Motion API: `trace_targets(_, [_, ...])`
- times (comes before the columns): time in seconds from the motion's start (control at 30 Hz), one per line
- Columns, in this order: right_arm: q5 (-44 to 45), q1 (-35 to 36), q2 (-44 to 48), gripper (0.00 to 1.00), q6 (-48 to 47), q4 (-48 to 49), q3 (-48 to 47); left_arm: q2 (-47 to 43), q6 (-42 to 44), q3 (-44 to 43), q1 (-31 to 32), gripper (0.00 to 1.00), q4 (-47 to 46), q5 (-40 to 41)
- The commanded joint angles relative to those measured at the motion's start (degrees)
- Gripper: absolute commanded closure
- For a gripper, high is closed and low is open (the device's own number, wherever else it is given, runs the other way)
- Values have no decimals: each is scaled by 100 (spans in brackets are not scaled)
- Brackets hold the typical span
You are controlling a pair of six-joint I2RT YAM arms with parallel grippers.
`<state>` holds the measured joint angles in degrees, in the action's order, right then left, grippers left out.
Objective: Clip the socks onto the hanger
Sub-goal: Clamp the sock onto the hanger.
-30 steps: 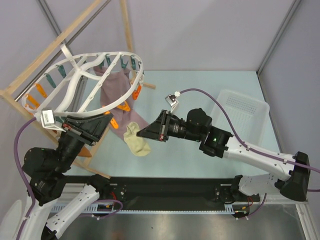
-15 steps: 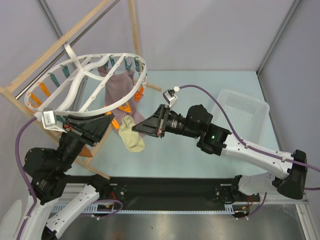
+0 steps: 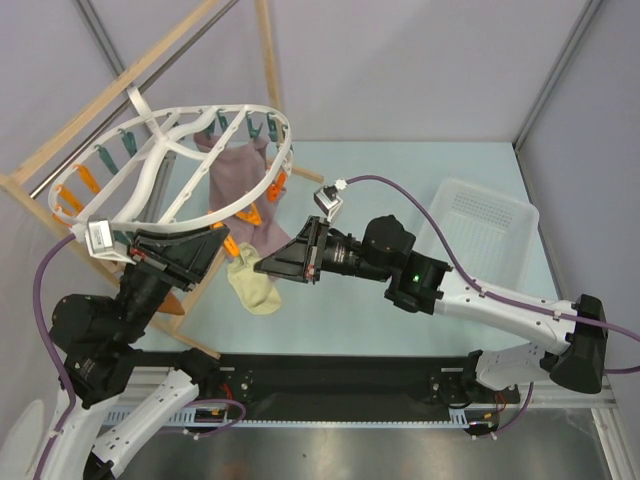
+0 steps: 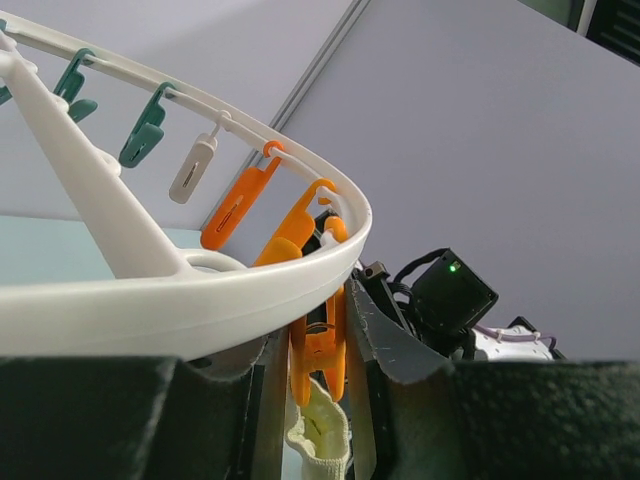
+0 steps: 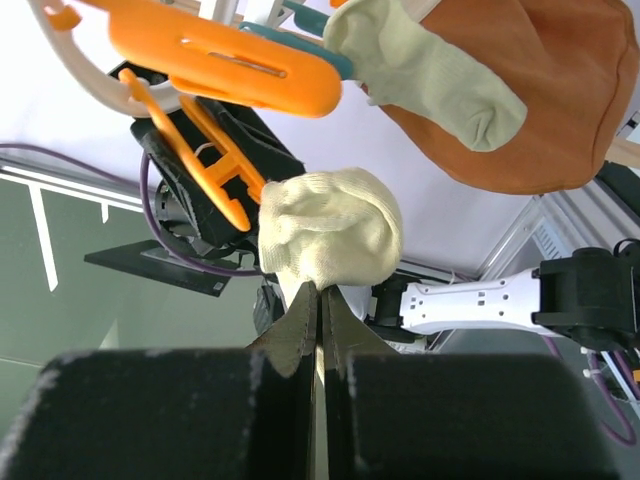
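The white oval hanger (image 3: 163,152) with teal and orange pegs tilts at the upper left. My left gripper (image 3: 215,250) is shut on an orange peg (image 4: 320,345) hanging from the hanger's rim (image 4: 150,300), one finger on each side of it. My right gripper (image 3: 262,265) is shut on a cream sock (image 3: 250,285) and holds it right under that peg. The sock's open cuff (image 4: 322,432) sits just below the peg's tips. In the right wrist view the held sock (image 5: 330,235) bunches above the closed jaws. A second cream sock (image 5: 430,70) hangs from a teal peg.
A mauve-pink cloth (image 3: 240,180) hangs from the hanger's far side. An orange-brown cloth (image 5: 540,90) hangs behind the clipped sock. A wooden frame (image 3: 120,75) carries the hanger. A white perforated basket (image 3: 480,225) stands at the right.
My right gripper has carried the sock left, up to the peg in my left gripper. The hanger rocked slightly to the right early on and now holds still.
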<state>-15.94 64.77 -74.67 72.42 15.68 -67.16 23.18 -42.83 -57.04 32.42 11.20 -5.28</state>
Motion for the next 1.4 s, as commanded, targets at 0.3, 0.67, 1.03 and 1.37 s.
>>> trace_targets(0.3, [135, 79, 146, 100, 202, 638, -44, -42, 170, 17, 9, 100, -171, -140])
trace_targets(0.67, [241, 79, 304, 100, 35, 506, 115, -50, 73, -97, 9, 100, -171, -193])
trace_targets(1.03, [847, 229, 234, 100, -588, -267, -236, -6, -322, -158, 1, 100, -136, 61])
trace_targets(1.37, [1585, 510, 199, 100, -1081, -654, -632, 46, -402, -264, 9, 100, 391, 676])
